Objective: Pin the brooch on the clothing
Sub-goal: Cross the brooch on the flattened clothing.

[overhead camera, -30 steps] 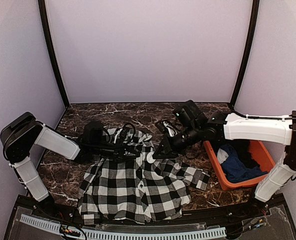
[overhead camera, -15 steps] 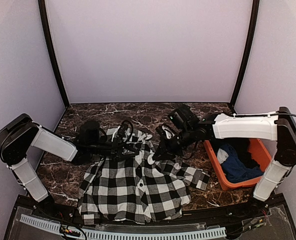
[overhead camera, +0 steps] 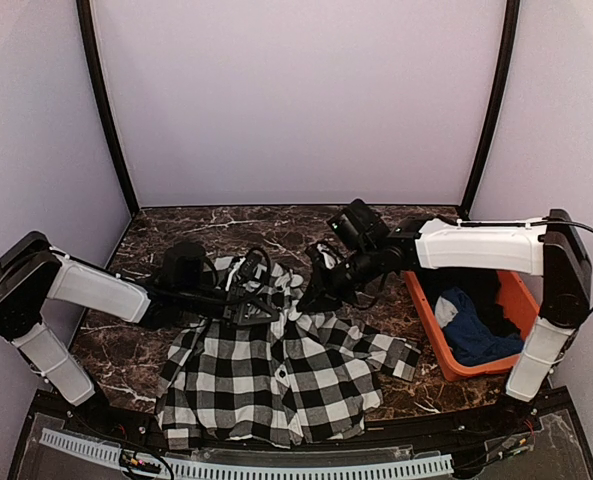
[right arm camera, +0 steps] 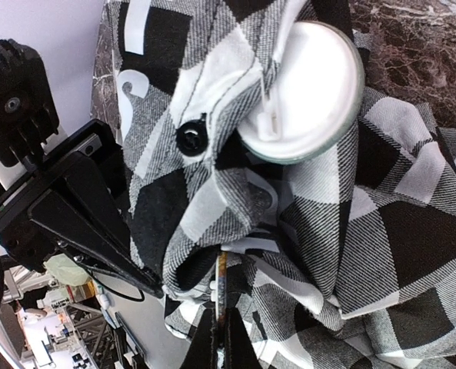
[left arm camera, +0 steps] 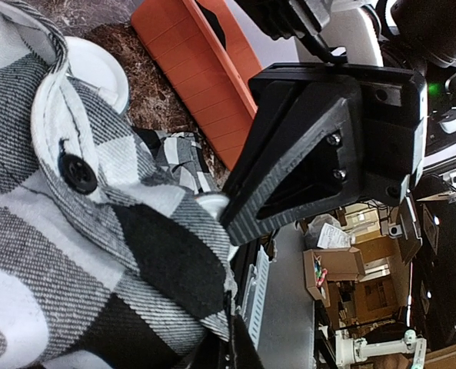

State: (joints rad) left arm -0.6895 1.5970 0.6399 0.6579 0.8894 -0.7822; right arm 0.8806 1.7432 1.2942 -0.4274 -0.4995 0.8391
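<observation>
Currently: left claw closed on flannel, right claw on a brooch, second brooch loose beside them

A round white brooch is pinched edge-on in the right gripper (right arm camera: 221, 327), with the jaws closed right down on it. The left gripper (left arm camera: 233, 344) is likewise seen closed to a sliver on the placket edge, near the black button (left arm camera: 78, 174). The two claws are set almost tip to tip at the collar end of the shirt, which is spread over the marble table (overhead camera: 116, 340).

A second brooch (right arm camera: 301, 91) is held by neither. It is seen back-up, pin bar showing, just beside the button at the cloth edge. It rests on the cloth.

Handling, as judged:
- The flannel is soft and limp. It is expected to bunch and give under the pin unless kept taut between two grips.
- The brooch is taken as small, rigid and glossy, so likely slippery on the face. It is best gripped across the rim, clear of the pin bar.

The orange bin (overhead camera: 431, 330) with the blue garment (overhead camera: 471, 335) is well apart on the right.
</observation>
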